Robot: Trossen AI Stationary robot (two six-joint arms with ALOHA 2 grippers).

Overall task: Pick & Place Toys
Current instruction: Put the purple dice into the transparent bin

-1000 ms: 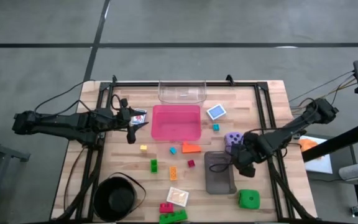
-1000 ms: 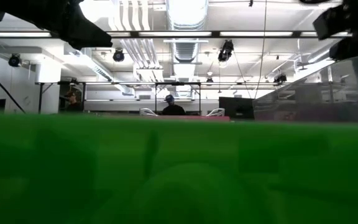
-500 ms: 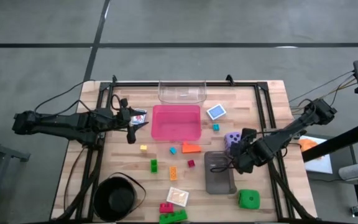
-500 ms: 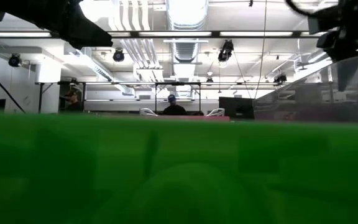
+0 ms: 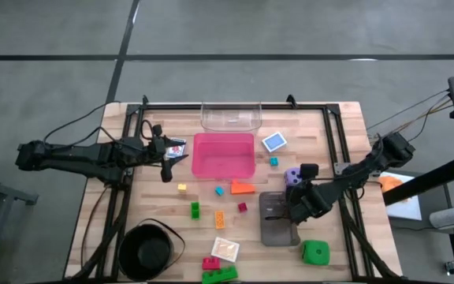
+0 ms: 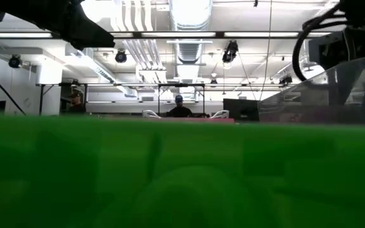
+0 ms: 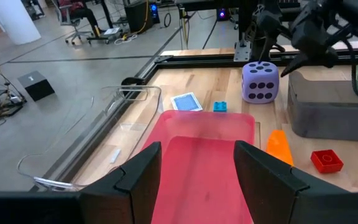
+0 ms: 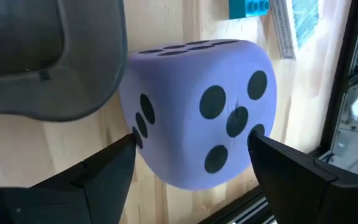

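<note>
The purple die (image 8: 197, 93) rests on the table beside the grey tray (image 5: 277, 225); it also shows in the high view (image 5: 292, 175). My right gripper (image 8: 192, 142) is open, with one finger on each side of the die; in the high view (image 5: 298, 192) it is just in front of the die. My left gripper (image 5: 170, 162) is open and empty at the pink tray's left end (image 7: 197, 134). Small bricks lie in the table's middle, among them yellow (image 5: 182, 187), green (image 5: 195, 209) and red (image 5: 242, 207). The green die (image 5: 315, 252) sits near the front right. My right gripper's fingers (image 8: 114, 165) flank two opposite sides of the purple die. I cannot tell whether they touch it. The die sits on the wood, beside the grey tray's rim.
A clear tray (image 5: 231, 116) stands at the far edge and a black bowl (image 5: 150, 251) at the front left. A blue card (image 5: 274, 142) and a blue brick (image 5: 273, 161) lie behind the die. An orange card (image 5: 225, 249) lies near the front. A close green thing (image 6: 182, 177) blocks the low view.
My right gripper has moved toward the table's left and closed in on the purple die, which has stayed in place.
</note>
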